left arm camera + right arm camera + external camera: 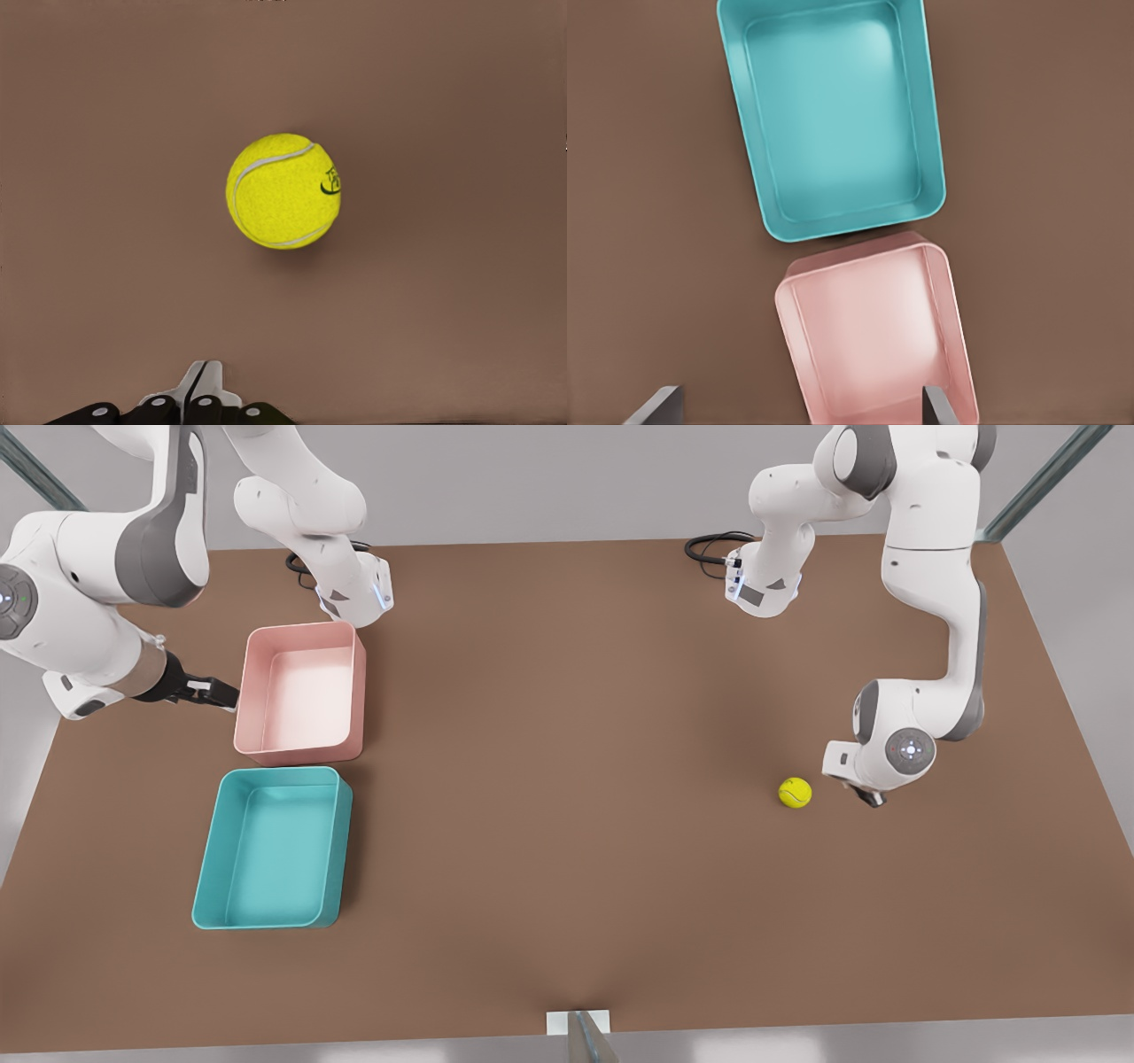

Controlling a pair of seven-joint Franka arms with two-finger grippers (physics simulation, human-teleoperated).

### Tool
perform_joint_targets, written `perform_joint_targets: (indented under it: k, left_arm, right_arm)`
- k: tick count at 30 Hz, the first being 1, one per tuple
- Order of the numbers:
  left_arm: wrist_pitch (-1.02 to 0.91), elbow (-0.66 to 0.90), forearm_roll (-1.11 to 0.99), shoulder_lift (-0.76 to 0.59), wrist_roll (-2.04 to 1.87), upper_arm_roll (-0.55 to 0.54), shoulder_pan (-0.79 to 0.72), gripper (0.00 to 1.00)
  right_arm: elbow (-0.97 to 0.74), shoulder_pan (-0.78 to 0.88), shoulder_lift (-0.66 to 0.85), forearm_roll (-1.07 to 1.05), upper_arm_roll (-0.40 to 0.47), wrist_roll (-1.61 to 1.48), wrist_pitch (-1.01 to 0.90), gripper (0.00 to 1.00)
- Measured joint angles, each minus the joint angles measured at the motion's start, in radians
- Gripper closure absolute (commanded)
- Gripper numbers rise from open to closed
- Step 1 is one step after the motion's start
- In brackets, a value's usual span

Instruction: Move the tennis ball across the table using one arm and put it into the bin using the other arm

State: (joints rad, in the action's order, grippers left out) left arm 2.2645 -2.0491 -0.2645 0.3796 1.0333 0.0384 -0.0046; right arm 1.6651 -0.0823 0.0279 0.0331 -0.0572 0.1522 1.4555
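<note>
Brown table (567,850) is holding the tennis ball (283,190), probably light and rolly, just ahead of the left gripper (202,390), whose fingers are pressing together on nothing, so pushing its middle looks best, while the right gripper (802,403) is waiting, spread wide and empty, over the pink tray (877,345) with the bin (926,115) just beyond.

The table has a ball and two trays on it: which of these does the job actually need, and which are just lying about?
Needed:
- tennis ball, on the bare table
- teal bin, the goal
- left gripper, shut, beside the ball
- right gripper, open, waiting at the pink tray's edge

Lying about:
- pink tray, next to the teal bin
</note>
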Motion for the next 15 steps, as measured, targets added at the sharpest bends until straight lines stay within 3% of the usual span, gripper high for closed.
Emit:
perform_joint_targets:
  k: [6,15]
  left_arm:
    - [0.093,-0.089,-0.006,0.003,0.238,0.0,-0.016,0.79]
    - [0.169,-0.101,-0.011,0.066,0.44,0.002,-0.02,0.79]
  right_arm:
    - [0.006,0.022,-0.014,0.0,0.001,0.014,-0.006,0.0]
    - [0.013,0.063,-0.028,0.0,0.0,0.026,-0.013,0.0]
